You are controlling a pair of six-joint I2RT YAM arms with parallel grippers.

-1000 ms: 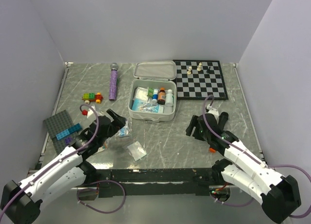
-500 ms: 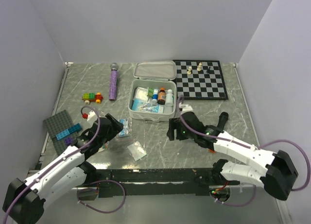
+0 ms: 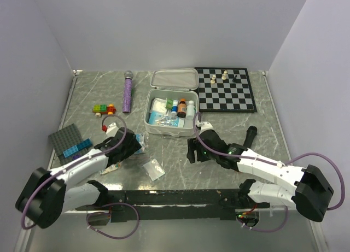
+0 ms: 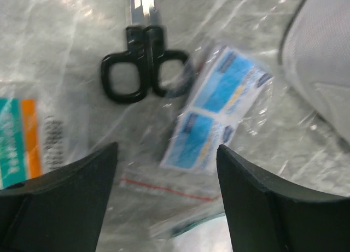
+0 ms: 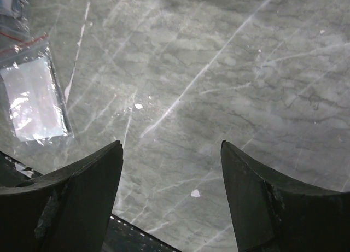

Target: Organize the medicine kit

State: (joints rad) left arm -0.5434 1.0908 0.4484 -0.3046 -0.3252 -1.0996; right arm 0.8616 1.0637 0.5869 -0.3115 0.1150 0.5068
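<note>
White medicine kit: lid open, far middle of bench.
Left end effector: jaws wide apart over blue sachets, holding nothing.
Right end effector: jaws apart above bench, empty.

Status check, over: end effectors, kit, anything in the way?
Left end effector open over blue-packet bag, holding nothing. Right end effector open, empty, above table. Medicine kit lid up, bottles inside. Scissors close beside bag.
</note>
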